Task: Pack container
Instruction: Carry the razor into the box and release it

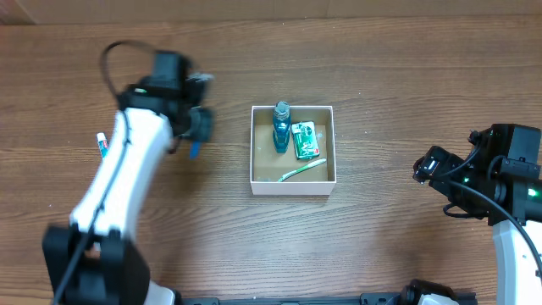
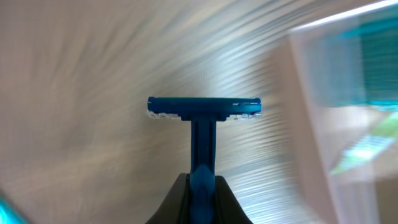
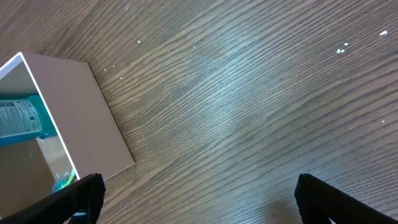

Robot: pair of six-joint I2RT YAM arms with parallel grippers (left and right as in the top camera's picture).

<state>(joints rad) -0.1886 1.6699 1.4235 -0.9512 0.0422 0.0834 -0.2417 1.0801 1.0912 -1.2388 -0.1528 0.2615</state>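
Note:
The container (image 1: 254,152) is a small square white-walled box with a brown floor at the table's middle. It holds a blue bottle (image 1: 280,129), a green packet (image 1: 304,141) and a green toothbrush (image 1: 302,170). My left gripper (image 1: 196,144) is left of the container, above the table, shut on a blue razor (image 2: 203,118). The razor's head points away from the fingers in the blurred left wrist view. The container's wall (image 2: 314,118) shows at that view's right. My right gripper (image 1: 421,168) is open and empty, well to the right of the container (image 3: 93,112).
A small teal tube with a white cap lies on the table at the far left, beside my left arm. The table is dark wood.

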